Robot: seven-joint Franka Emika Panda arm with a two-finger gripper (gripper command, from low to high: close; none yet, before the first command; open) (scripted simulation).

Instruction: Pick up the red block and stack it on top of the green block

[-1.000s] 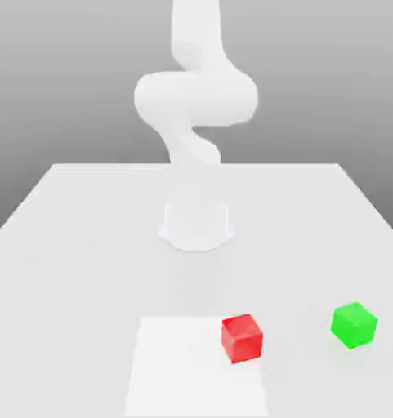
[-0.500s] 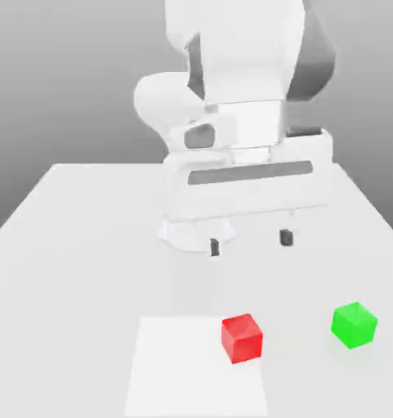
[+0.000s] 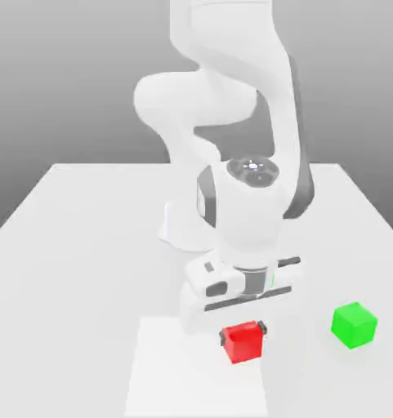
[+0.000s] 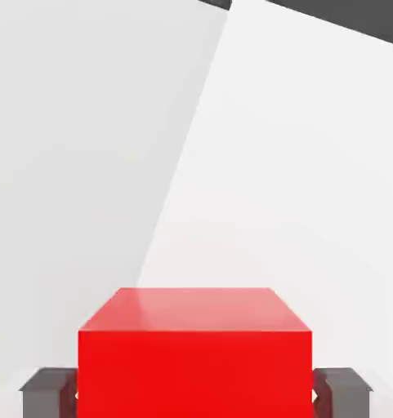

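The red block sits on the white table near its front edge, on a paler square patch. My gripper is lowered straight over it, one dark finger on each side. In the hand view the red block lies between the two finger pads, and both pads press against its side faces, so the gripper is shut on it. The block still rests on the table. The green block stands apart on the table, toward the exterior view's right of the red one, at about the same depth.
The arm's round white base stands mid-table behind the blocks. The paler square patch reaches to the front edge. The table is bare white on the exterior view's left.
The hand dropped from above the table down onto the red block. Its fingers, wide apart half a second ago, have closed against the block's sides. Neither block has moved.
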